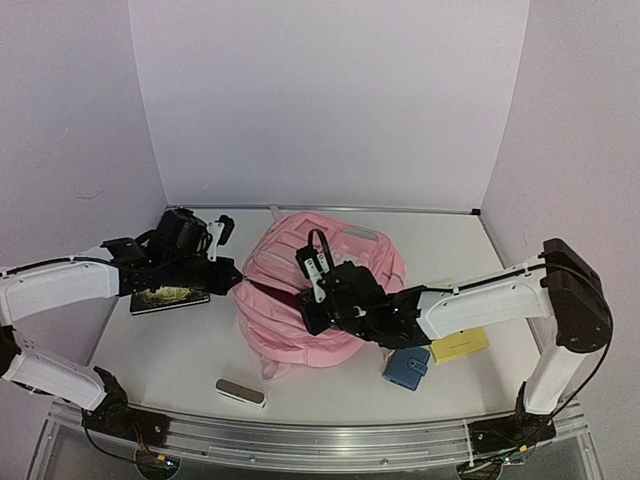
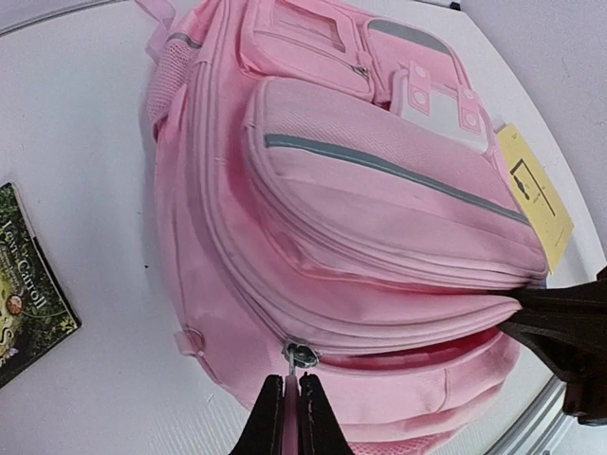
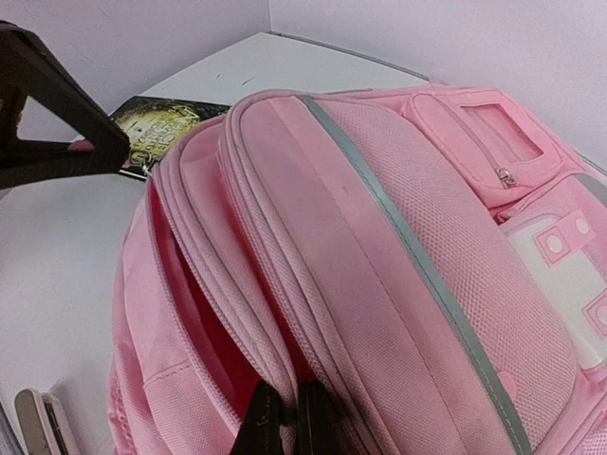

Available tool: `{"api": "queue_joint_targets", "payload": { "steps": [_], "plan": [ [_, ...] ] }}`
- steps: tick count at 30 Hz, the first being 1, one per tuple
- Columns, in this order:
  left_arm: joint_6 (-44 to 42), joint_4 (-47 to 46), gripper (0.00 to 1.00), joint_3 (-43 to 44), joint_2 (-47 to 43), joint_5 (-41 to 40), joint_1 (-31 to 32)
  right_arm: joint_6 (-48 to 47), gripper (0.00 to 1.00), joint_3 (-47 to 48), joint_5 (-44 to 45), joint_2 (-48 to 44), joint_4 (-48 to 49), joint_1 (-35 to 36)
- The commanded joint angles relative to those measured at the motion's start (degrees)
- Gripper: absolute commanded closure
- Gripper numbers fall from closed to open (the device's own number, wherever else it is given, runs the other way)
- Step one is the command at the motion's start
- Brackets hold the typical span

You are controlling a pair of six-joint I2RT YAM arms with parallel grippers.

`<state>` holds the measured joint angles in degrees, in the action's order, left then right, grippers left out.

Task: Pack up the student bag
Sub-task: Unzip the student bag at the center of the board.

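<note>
Top cam: the pink student bag (image 1: 275, 312) lies flat on the white table (image 1: 170, 355). There's a book (image 1: 170, 298) just left of it, a blue pouch (image 1: 407, 368) and a yellow card (image 1: 460, 345) off its right side, and a pale case (image 1: 240, 392) on its near side.

Left wrist cam: the left gripper (image 2: 285, 422) is pinched tight on a pink zip tab (image 2: 287, 398) at the bag's edge.

Right wrist cam: the right gripper (image 3: 285, 427) is nearly closed, clamping the fabric lip beside the gaping zip.

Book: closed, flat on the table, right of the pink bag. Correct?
Wrong side. The book lies closed and flat on the table, left of the student bag, not right. The top external view shows it.
</note>
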<state>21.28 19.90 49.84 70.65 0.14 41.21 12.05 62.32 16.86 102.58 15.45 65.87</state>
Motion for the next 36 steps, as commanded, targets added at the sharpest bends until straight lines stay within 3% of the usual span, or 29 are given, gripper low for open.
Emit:
{"api": "queue_joint_targets", "payload": {
  "steps": [1,10,18,27,36],
  "plan": [
    [-3.5,-2.2,1.0,0.3,-3.9,-1.7,-5.2,1.1,1.0,-3.6,4.6,-7.8,-0.1,-1.1],
    [-5.0,-8.8,1.0,0.6,-1.4,10.8,-15.6,2.0,1.0,-10.3,0.8,-20.9,9.3,-1.1],
    [-4.8,-16.2,1.0,3.9,7.6,20.7,-20.4,0.8,1.0,-10.2,-2.7,-25.2,12.2,-1.0],
    [-5.1,-22.6,1.0,9.5,19.1,27.2,-22.6,-1.0,1.0,-9.1,-5.4,-25.4,14.2,-1.1],
    [-5.9,-23.8,1.0,17.0,29.2,26.7,-23.1,-0.9,1.0,-8.4,-7.7,-25.2,15.5,-1.1]
  ]
}}
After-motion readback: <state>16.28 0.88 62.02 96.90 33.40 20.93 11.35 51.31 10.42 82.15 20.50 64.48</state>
